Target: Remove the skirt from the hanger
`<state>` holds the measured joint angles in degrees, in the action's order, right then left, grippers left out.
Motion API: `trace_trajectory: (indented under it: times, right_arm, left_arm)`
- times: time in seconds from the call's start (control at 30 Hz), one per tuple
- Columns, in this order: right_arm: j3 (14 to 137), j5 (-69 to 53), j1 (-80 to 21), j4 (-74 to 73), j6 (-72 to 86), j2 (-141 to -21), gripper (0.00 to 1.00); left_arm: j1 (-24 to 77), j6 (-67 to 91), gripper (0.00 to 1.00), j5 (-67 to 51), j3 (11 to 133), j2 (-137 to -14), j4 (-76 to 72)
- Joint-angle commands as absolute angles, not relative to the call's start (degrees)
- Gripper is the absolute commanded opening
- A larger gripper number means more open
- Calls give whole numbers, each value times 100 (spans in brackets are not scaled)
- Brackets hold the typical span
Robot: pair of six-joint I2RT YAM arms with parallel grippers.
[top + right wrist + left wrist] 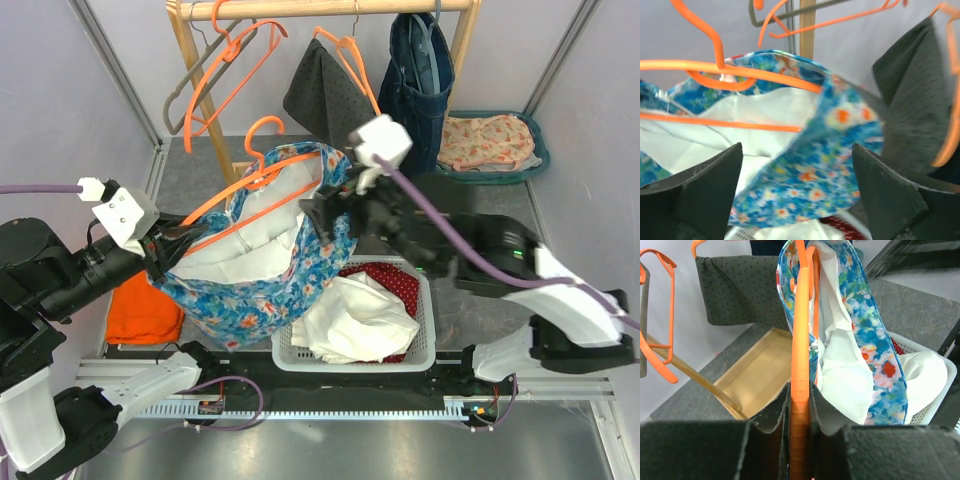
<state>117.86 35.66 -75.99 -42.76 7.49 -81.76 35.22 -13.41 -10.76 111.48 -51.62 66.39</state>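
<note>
The skirt (250, 290) is blue with a flower print and a white lining. It hangs around an orange hanger (255, 180), held high over the table's left half. My left gripper (165, 250) is shut on the hanger's left end; in the left wrist view the orange bar (801, 340) runs straight up out of the closed jaws (800, 410), with the skirt (875, 355) to its right. My right gripper (318, 215) is at the skirt's right edge. Its fingers stand wide open (797, 170), the floral fabric (825, 170) between them but apart from both.
A white basket (428, 320) with white and red clothes stands under the skirt. An orange cloth (140, 310) lies at the left. A wooden rack (330, 8) holds bare orange hangers, a dark grey garment (320, 95) and a denim one (420, 80). A teal tray (535, 135) sits at the back right.
</note>
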Motion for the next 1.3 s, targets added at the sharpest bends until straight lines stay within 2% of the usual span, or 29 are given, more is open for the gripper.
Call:
trace_trajectory:
  times: [0.0,0.17,0.3,0.43,0.7,0.77,0.8,0.83,0.9,0.93,0.97,1.03,1.07,1.1,1.17,1.23,1.27]
  right_arm:
    - [10954,3410,-7638,-3648,-813,-7166,98]
    - [10460,3595,-7638,-3639,-1660,-6558,98]
    - [10449,3244,-7629,-3621,-1924,-6460,98]
    - [10871,2962,-7620,-3612,-2188,-6854,98]
    - [11803,2515,-7559,-3990,-2558,-7655,98]
    - [11795,2233,-7532,-4069,-2453,-7673,91]
    - [11717,2128,-7506,-4078,-2374,-7647,84]
    - [11672,2031,-7488,-4061,-2338,-7629,64]
    - [11611,1855,-7436,-4069,-2277,-7603,44]
    - [11610,1837,-7427,-4061,-2207,-7594,19]
    - [11619,1898,-7435,-4061,-2180,-7611,2]
    - [11645,1934,-7435,-4017,-2145,-7620,0]
    - [11654,1907,-7436,-4008,-2145,-7629,0]
    - [11663,1890,-7427,-3964,-2153,-7629,0]
    - [11689,1890,-7427,-3946,-2145,-7646,0]
    - [11716,1933,-7427,-3894,-2127,-7673,0]
    - [11716,1925,-7435,-3876,-2118,-7673,0]
  left_arm:
    - [3542,-1608,2,-1222,11338,-5080,6003]
    - [3542,-1758,2,-1467,11311,-4975,6047]
    - [3533,-1740,2,-2010,11417,-4948,6082]
    - [3542,-1696,2,-2618,11619,-5071,6292]
    - [3542,-1749,2,-2672,11865,-5168,6574]
    - [3542,-1749,2,-2646,11857,-5159,6565]
    - [3542,-1749,2,-2628,11856,-5150,6565]
    - [3542,-1766,2,-2628,11856,-5142,6557]
    - [3542,-1740,2,-2611,11839,-5159,6530]
    - [3542,-1740,2,-2593,11830,-5168,6530]
    - [3542,-1740,2,-2584,11795,-5177,6513]
    - [3542,-1740,4,-2575,11734,-5159,6460]
    - [3542,-1723,16,-2584,11664,-5150,6408]
    - [3533,-1697,25,-2610,11628,-5133,6381]
    - [3542,-1653,39,-2698,11532,-5150,6294]
    - [3542,-1600,45,-2768,11488,-5194,6267]
    - [3533,-1591,56,-2838,11479,-5212,6249]
